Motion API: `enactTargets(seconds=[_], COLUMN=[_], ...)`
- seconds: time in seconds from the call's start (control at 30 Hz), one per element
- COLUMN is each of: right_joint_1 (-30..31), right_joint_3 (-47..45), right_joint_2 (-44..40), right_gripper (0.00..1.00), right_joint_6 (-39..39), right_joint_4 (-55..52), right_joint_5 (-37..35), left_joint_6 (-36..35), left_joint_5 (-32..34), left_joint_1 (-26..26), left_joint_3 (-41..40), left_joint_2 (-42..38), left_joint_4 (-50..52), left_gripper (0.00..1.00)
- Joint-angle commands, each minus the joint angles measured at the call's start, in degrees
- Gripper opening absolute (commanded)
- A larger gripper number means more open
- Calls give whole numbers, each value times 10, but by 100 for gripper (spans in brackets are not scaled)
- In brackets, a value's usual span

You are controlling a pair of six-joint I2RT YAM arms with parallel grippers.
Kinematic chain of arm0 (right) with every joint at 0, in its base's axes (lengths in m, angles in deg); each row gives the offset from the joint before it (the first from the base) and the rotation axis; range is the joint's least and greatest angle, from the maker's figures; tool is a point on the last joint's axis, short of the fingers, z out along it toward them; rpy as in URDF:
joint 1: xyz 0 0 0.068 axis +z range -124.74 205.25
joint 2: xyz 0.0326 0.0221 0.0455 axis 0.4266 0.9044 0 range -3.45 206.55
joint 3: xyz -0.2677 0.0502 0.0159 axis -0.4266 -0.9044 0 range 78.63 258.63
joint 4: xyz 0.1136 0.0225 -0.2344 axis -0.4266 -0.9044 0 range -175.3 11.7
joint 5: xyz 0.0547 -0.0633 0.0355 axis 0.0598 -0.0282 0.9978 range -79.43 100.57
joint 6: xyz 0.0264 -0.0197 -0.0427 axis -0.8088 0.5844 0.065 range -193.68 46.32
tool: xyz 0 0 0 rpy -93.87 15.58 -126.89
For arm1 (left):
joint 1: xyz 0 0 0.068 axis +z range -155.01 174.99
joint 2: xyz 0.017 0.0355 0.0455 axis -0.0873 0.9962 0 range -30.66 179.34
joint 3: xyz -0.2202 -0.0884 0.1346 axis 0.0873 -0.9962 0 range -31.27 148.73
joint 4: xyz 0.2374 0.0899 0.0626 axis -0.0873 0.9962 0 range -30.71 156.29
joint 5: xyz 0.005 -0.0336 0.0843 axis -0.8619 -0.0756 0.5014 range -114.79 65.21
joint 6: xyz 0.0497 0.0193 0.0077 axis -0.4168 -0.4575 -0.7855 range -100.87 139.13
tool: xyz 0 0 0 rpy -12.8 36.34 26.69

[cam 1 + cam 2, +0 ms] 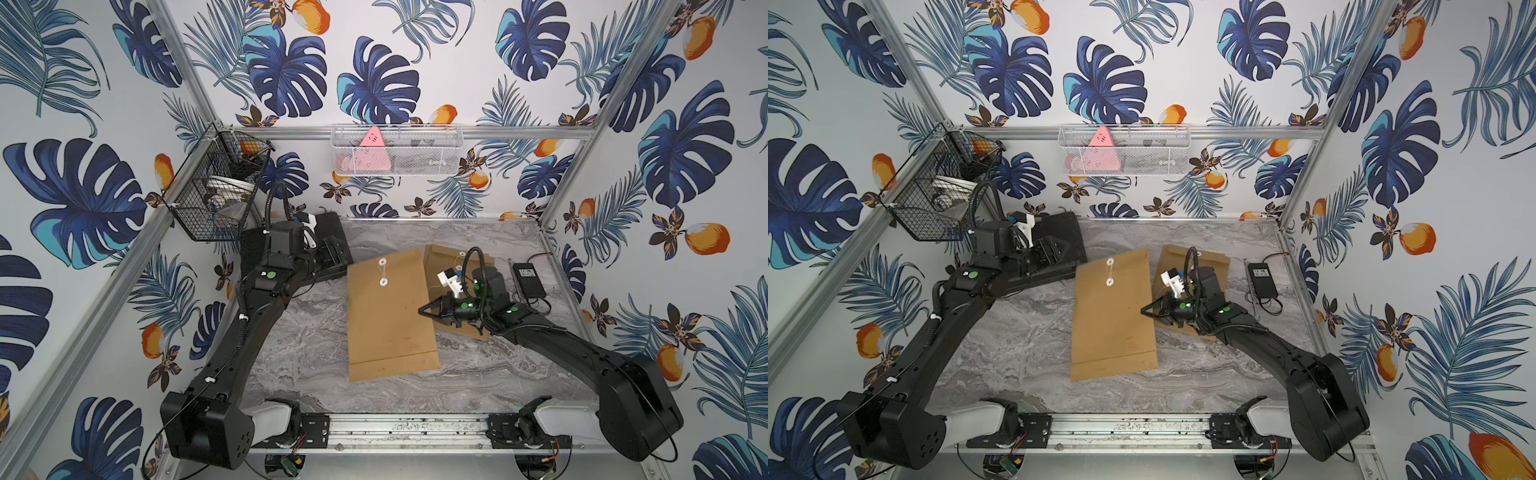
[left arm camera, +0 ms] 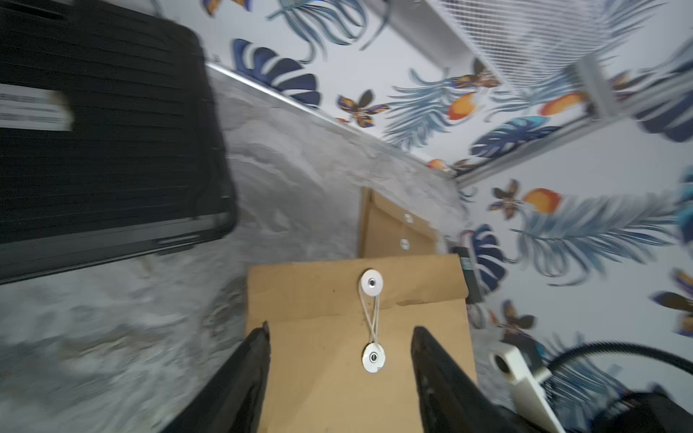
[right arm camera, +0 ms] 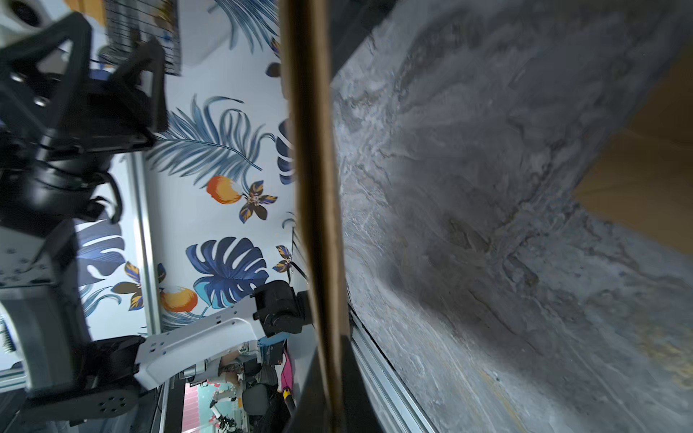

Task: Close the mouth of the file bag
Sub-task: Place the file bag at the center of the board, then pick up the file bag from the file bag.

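The file bag (image 1: 388,320) (image 1: 1111,320) is a brown paper envelope held up off the table, over mid-table in both top views. Its flap is folded down. A white string runs between the upper disc (image 2: 371,283) and the lower disc (image 2: 373,358). My left gripper (image 2: 342,329) (image 1: 332,249) is open just off the bag's mouth end, holding nothing, and the lower disc shows between its fingers. My right gripper (image 1: 423,309) (image 1: 1144,311) is shut on the bag's right edge. In the right wrist view that edge (image 3: 317,210) runs edge-on into the closed jaws.
A second brown envelope (image 1: 453,257) lies behind the right arm. A black case (image 1: 330,228) (image 2: 105,142) sits at the back left under the left wrist. A black power adapter (image 1: 528,280) lies at the right. On the walls hang a black wire basket (image 1: 208,195) and a white mesh basket (image 1: 397,151).
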Motion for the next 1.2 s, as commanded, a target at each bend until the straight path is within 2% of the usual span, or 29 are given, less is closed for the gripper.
enactTargets(seconds=[0.0,0.17,0.33,0.4,0.43,0.47,0.53,0.6,0.77,0.9,0.97,1.07,1.17], right_joint_1=[58,121,196,214,218,218,212,201,109,-44,-129,-221,-270], right_joint_3=[23,110,240,269,282,287,284,276,241,185,157,107,103], right_joint_2=[59,184,303,345,357,362,346,306,167,84,53,15,33], right_gripper=[0,0,0,0,3,15,44,60,77,81,81,82,81], right_joint_6=[-77,-128,-181,-209,-217,-217,-207,-173,-64,31,63,93,119], right_joint_4=[43,10,-18,-11,-21,-30,-60,-110,-306,-412,-439,-428,-422], right_joint_5=[-77,-158,-295,-306,-301,-298,-299,-320,-382,-428,-443,-457,-454], left_joint_6=[-56,-46,-43,-35,-34,-35,-38,-42,-73,-94,-101,-104,-94], left_joint_5=[97,38,38,38,36,34,29,26,49,65,58,43,13], left_joint_1=[0,-19,-52,-56,-57,-58,-58,-58,-91,-169,-211,-264,-289], left_joint_3=[17,32,43,47,54,60,71,76,85,91,95,103,122], left_joint_2=[-5,7,18,20,22,25,29,36,66,140,193,270,337], left_joint_4=[81,57,28,20,22,26,31,29,24,10,4,-24,-56], left_gripper=[64,64,63,63,62,62,62,62,62,63,63,65,66])
